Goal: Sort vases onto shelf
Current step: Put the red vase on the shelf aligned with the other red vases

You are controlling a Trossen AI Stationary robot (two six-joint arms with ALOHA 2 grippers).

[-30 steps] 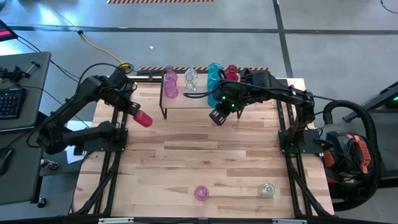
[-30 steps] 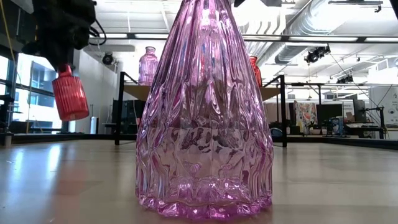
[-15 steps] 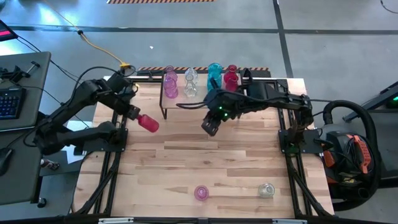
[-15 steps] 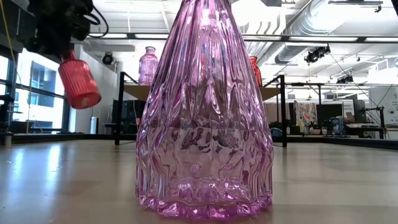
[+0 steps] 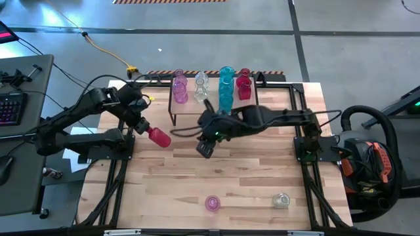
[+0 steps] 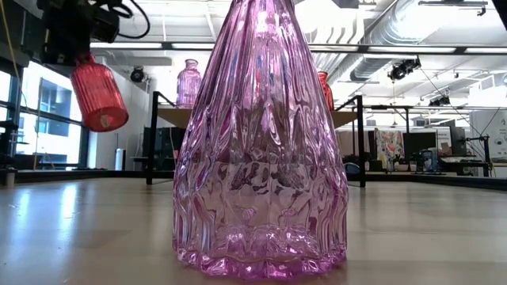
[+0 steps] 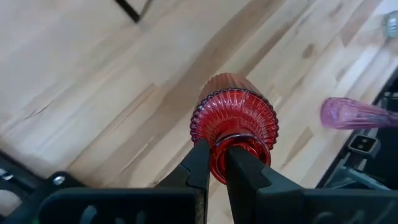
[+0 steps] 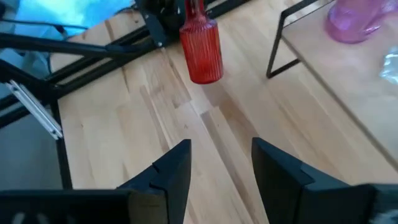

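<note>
We see the left tool (image 7: pixel 214 163) clamped on the narrow neck of a red ribbed vase (image 5: pixel 159 136), its two dark fingers (image 7: pixel 198 163) pressed together on the glass, so that the vase hangs tilted in the air above the tabletop (image 5: pixel 216 177), its base pointing away from the tool toward the middle of the boards. Across from it, the right tool (image 5: pixel 205 148) hovers over the tabletop with its fingers (image 8: pixel 171 167) standing wide apart and nothing between them; the held red vase is just ahead of it, and the two tools face each other with bare wood between. Behind the right tool stands the shelf (image 5: pixel 190 106), a light-wood board on thin black legs, carrying a pink vase (image 5: pixel 180 88), a clear vase (image 5: pixel 201 87), a tall teal-blue vase (image 5: pixel 226 88) and a dark red vase (image 5: pixel 244 83) in a row. Well away from both tools, near the front edge of the tabletop, a second pink vase (image 5: pixel 212 203) and a second clear vase (image 5: pixel 281 200) stand apart from each other.
</note>
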